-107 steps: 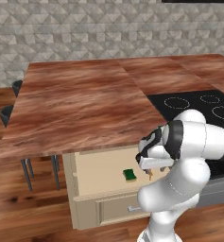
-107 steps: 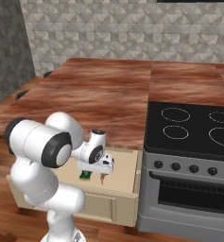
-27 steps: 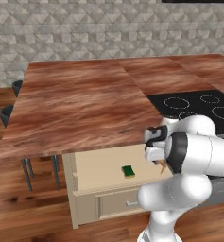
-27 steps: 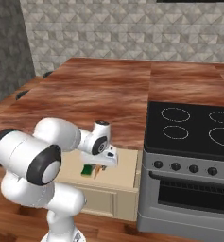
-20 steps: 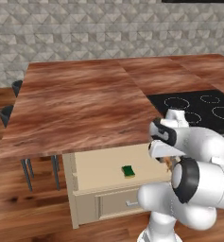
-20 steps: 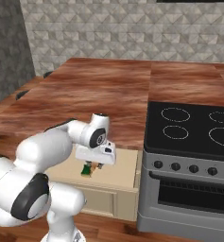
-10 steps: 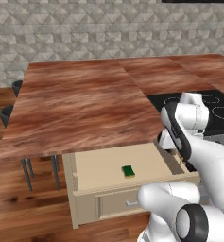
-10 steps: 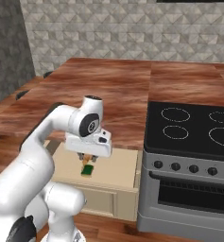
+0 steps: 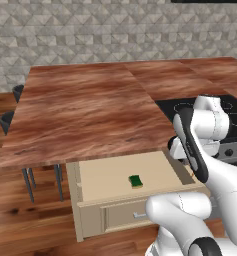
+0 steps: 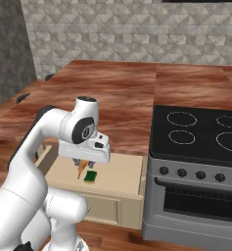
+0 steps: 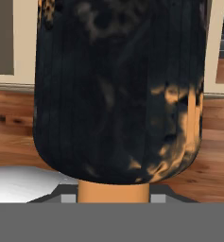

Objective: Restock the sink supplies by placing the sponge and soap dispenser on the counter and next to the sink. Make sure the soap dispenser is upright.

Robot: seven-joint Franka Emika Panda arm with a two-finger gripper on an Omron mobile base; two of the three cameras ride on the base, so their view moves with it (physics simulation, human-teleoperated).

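At the far left the counter point(image 9: 85, 115) is spreading as a reddish-brown slab; just beneath its front edge the open drawer point(image 9: 125, 175) is showing the sponge point(image 9: 135, 181), lying flat near the middle of the drawer floor. To the right of that the gripper point(image 10: 83, 166) is hanging above the drawer, closed tight on the soap dispenser point(image 11: 118, 90); its dark body is crowding the hand view, and in the right base view the orange-tan nozzle is pointing down and sideways, so the bottle is riding tilted rather than upright. Further right the black stovetop point(image 10: 200, 132) is sitting beside the drawer; no sink is in sight. For this carry, I judge the grip should be staying firm while the wrist is rotating the nozzle upward before any set-down; lowering squarely should guard against toppling.
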